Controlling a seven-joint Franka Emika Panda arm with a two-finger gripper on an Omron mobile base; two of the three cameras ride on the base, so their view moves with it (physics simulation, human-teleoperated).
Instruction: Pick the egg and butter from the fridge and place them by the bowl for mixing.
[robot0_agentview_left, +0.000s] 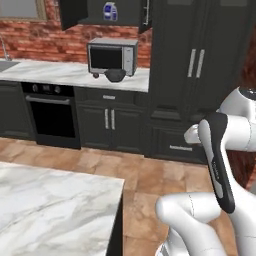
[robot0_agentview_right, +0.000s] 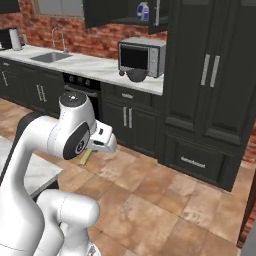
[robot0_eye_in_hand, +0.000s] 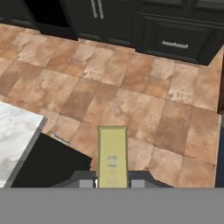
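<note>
Gripper (robot0_eye_in_hand: 113, 183) clamped on butter (robot0_eye_in_hand: 113, 153), long axis toward 12 o'clock; bowl (robot0_agentview_right: 135, 75) far off at 12 o'clock.

The arm was folded at the elbow, forearm reaching forward, hand angled downward. The gripper (robot0_eye_in_hand: 112, 183) was clamped on the butter (robot0_eye_in_hand: 113, 155), jaws apparently closed against the stick's near end.

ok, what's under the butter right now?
In the hand view the butter is clamped in the gripper above brown floor tiles, near the marble counter corner. The tile directly beneath the stick is covered.
</note>
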